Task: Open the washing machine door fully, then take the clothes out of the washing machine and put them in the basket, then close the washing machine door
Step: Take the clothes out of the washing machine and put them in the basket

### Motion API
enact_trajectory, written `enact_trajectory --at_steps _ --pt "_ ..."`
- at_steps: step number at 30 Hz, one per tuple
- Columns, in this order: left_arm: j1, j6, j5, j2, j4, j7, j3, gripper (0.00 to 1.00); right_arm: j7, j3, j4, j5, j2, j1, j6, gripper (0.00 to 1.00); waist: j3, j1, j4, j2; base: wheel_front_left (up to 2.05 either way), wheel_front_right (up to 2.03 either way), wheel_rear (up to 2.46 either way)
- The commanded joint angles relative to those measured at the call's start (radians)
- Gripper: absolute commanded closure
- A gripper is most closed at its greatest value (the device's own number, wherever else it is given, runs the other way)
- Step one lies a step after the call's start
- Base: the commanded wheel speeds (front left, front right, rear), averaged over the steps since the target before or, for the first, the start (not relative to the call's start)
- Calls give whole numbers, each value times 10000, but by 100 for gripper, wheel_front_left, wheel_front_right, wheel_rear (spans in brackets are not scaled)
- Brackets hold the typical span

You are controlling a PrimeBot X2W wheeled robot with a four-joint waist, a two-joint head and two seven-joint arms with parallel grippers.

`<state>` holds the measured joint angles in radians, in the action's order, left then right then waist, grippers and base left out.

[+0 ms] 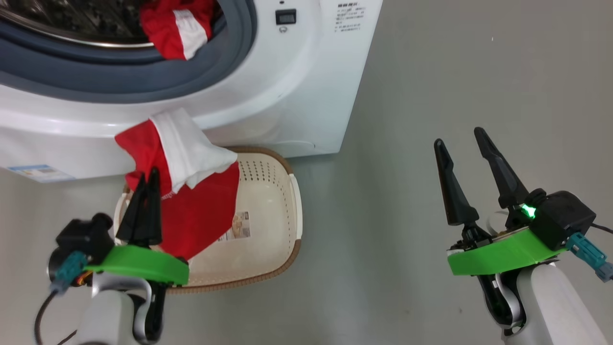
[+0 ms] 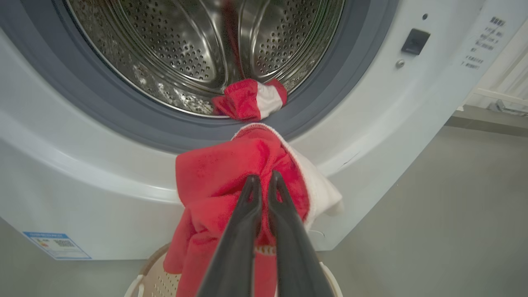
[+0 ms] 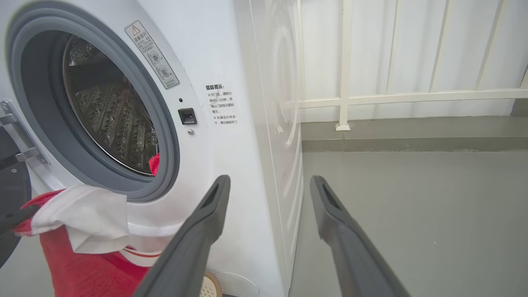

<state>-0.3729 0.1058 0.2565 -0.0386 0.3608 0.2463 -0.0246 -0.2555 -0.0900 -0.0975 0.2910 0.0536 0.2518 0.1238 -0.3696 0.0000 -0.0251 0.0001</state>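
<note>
One garment (image 2: 249, 101) lies in the washing machine (image 2: 103, 194).

**A laundry corner, perhaps a home balcony**

I face a white front-loading washing machine (image 1: 287, 96) with printed notices on its front, standing on a plain grey floor (image 1: 431, 120). A small laundry basket (image 1: 268, 201) sits at its foot. Beside the machine, a white railing (image 3: 346, 99) runs above a low kerb (image 3: 412, 144).
</note>
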Motion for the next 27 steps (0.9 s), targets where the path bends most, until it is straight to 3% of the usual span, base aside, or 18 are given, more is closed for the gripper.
enact_trajectory --at_steps 1,12,19,20,21,25,26,27 --pt "-460 69 127 -161 251 28 -239 100 -63 -220 304 -46 -34 242 69 0 -291 0 -3 -1 0 0 0" --pt "-2499 239 726 -513 4870 -360 717 100 -63 -347 407 -97 -34 605 69 0 -1227 0 -163 -1 0 0 0" --pt "-3544 246 1393 -648 6777 -602 1767 100 -63 -357 512 -175 -34 792 69 0 -1815 0 -307 -1 0 0 0" --pt "-3664 247 1503 -672 6967 -661 1906 85 -63 -360 529 -183 -34 821 69 0 -1892 0 -325 -1 0 0 0" --pt "-3778 247 1603 -700 7129 -702 2045 77 -63 -360 550 -189 -34 851 69 0 -1968 0 -341 -1 0 0 0" --pt "-4197 248 1929 -795 7608 -842 2580 57 -63 -369 614 -200 -34 986 69 0 -2247 0 -404 -1 0 0 0" --pt "-4261 248 2021 -792 7658 -837 2728 45 -63 -362 616 -203 -34 1011 69 0 -2280 0 -407 -1 0 0 0" --pt "-4318 248 2110 -809 7698 -809 2868 2 -63 -356 613 -205 -34 1035 69 0 -2305 0 -412 -1 0 0 0"
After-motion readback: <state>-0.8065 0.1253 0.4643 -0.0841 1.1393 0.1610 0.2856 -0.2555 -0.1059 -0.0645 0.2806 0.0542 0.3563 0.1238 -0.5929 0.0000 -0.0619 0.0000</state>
